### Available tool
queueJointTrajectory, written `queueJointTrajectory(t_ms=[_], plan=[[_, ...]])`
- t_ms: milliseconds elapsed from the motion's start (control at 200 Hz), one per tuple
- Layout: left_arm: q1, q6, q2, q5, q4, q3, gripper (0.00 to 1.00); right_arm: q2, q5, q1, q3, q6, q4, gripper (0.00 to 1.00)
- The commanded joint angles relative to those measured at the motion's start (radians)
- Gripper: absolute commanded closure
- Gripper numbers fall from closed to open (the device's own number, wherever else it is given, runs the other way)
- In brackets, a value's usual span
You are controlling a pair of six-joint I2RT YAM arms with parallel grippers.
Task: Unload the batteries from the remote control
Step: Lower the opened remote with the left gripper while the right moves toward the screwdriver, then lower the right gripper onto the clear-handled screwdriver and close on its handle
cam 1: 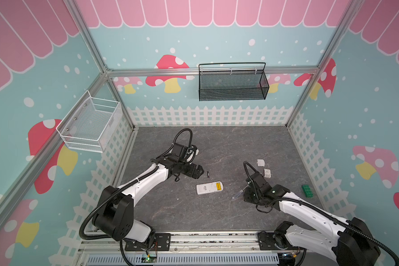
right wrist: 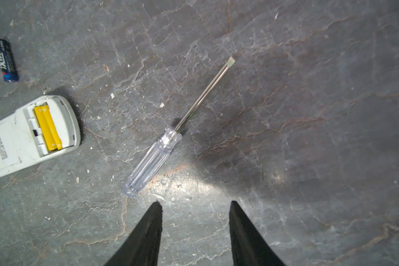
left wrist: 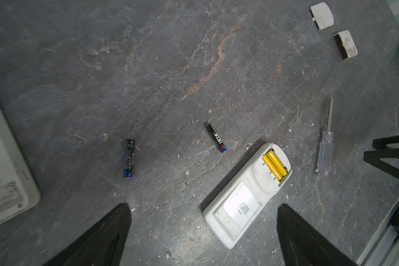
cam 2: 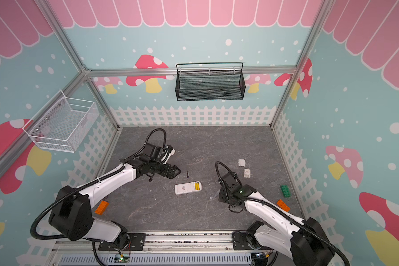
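The white remote control (cam 1: 209, 188) (left wrist: 247, 198) lies back up mid-table with its compartment open. Two yellow batteries (left wrist: 274, 164) (right wrist: 47, 127) sit side by side inside it. One black battery (left wrist: 215, 137) (cam 1: 208, 173) lies loose on the table just behind the remote. A second black battery (left wrist: 130, 157) lies farther off in the left wrist view. My left gripper (left wrist: 203, 206) (cam 1: 202, 171) hovers wide open over this spot, holding nothing. My right gripper (right wrist: 195, 202) (cam 1: 247, 197) is open and empty, next to the handle of a clear-handled screwdriver (right wrist: 157, 156).
Two white battery covers (cam 1: 260, 162) (cam 1: 267, 172) lie behind the right arm. Another white remote (left wrist: 5, 165) lies by the left wrist. A green brick (cam 1: 307, 190) and orange bricks (cam 2: 101, 207) (cam 2: 283, 205) sit near the side walls. Wire baskets (cam 1: 233, 83) (cam 1: 90, 125) hang on the walls.
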Motion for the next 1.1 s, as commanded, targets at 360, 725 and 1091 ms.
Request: queueJointTrajectory(t_ms=[360, 725, 1091], plan=[[0.086, 0.031, -0.192, 0.048, 0.046, -0.115, 0.01, 0.109, 0.135, 0.148, 0.056, 0.242, -0.049, 0.51], [0.087, 0.031, -0.22, 0.078, 0.056, -0.14, 0.01, 0.234, 0.204, 0.152, 0.127, 0.212, 0.059, 0.5], [0.087, 0.036, -0.207, 0.074, 0.058, -0.152, 0.01, 0.434, 0.166, 0.143, 0.156, 0.17, 0.162, 0.46]])
